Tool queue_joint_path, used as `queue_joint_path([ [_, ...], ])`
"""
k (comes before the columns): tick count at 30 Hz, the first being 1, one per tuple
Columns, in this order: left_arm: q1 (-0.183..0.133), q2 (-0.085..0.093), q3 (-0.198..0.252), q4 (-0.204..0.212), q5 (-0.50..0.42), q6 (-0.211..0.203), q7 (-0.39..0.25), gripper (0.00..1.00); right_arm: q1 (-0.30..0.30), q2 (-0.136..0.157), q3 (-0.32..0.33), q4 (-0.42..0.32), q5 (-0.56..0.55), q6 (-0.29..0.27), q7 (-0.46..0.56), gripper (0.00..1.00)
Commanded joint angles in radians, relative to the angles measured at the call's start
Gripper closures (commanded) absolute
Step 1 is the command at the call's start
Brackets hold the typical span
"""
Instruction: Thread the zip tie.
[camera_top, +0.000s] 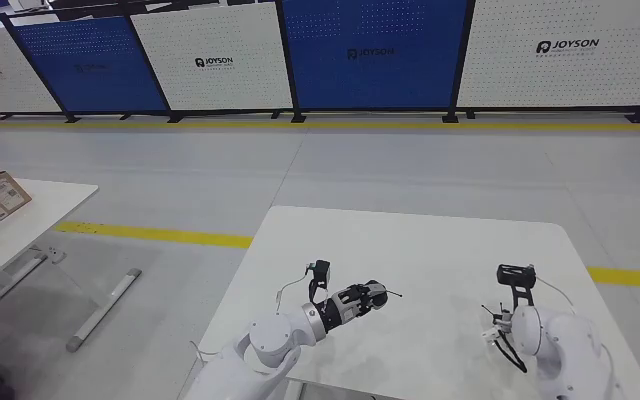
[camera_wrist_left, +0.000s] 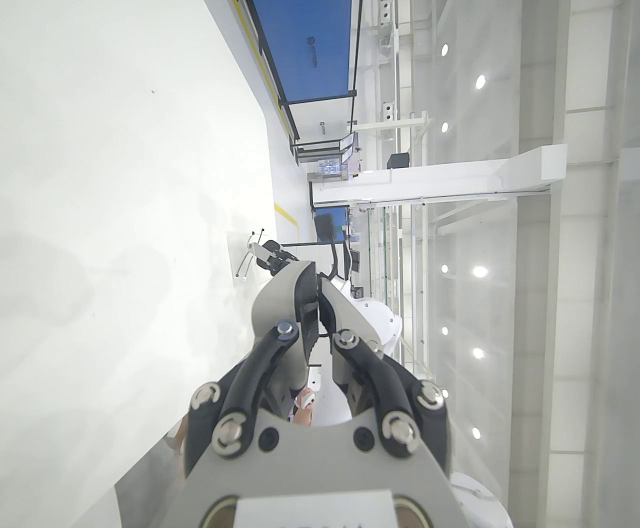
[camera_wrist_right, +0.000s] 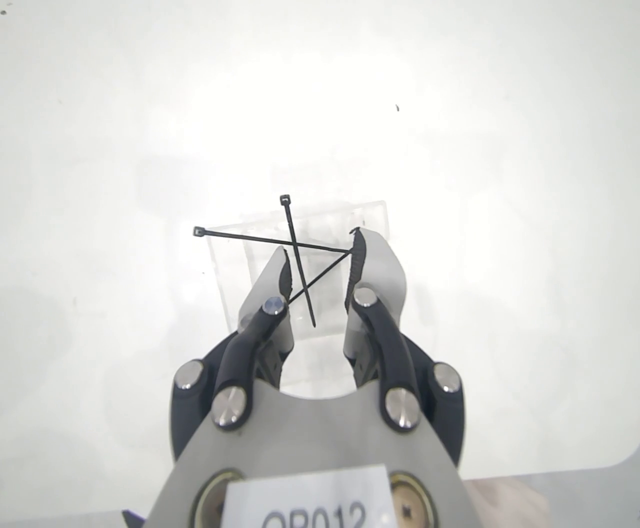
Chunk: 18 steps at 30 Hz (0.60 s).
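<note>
A: Right gripper (camera_wrist_right: 320, 243), what state?
B: Jaws spread, nothing held. It hangs over the clear holder (camera_wrist_right: 372, 215), with the zip ties (camera_wrist_right: 290, 225) crossed between its fingers. One tie lies along the gripper's reach, head far from the wrist. The other lies crosswise, tail at one pad.
A: Left gripper (camera_wrist_left: 315, 287)?
B: Closed and well apart from the ties. The right arm is nearer.

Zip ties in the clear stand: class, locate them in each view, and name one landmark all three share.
Top view: zip ties at the near right of the table, by the right arm.
Left wrist view: zip ties far off across the table, beside the right gripper.
Right wrist view: zip ties crossed over the clear stand, seen between the open right gripper's fingers.
Shared landmark: the white table.
</note>
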Motion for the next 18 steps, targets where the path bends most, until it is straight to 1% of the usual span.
queue_joint_path([
  [1, 0.000, 0.000, 0.000, 0.000, 0.000, 0.000, 0.000, 1.00, 0.008, -0.002, -0.002, 0.010, 0.003, -0.003, 0.002, 0.74],
  [6, 0.000, 0.000, 0.000, 0.000, 0.000, 0.000, 0.000, 1.00, 0.025, -0.006, -0.011, 0.033, 0.003, -0.010, 0.006, 0.80],
  [9, 0.000, 0.000, 0.000, 0.000, 0.000, 0.000, 0.000, 1.00, 0.029, -0.008, -0.013, 0.037, 0.000, -0.011, 0.007, 0.91],
  [13, 0.000, 0.000, 0.000, 0.000, 0.000, 0.000, 0.000, 1.00, 0.030, -0.010, -0.012, 0.042, -0.002, -0.013, 0.007, 1.00],
  [18, 0.000, 0.000, 0.000, 0.000, 0.000, 0.000, 0.000, 1.00, 0.024, -0.011, -0.008, 0.035, -0.008, -0.012, 0.005, 1.00],
])
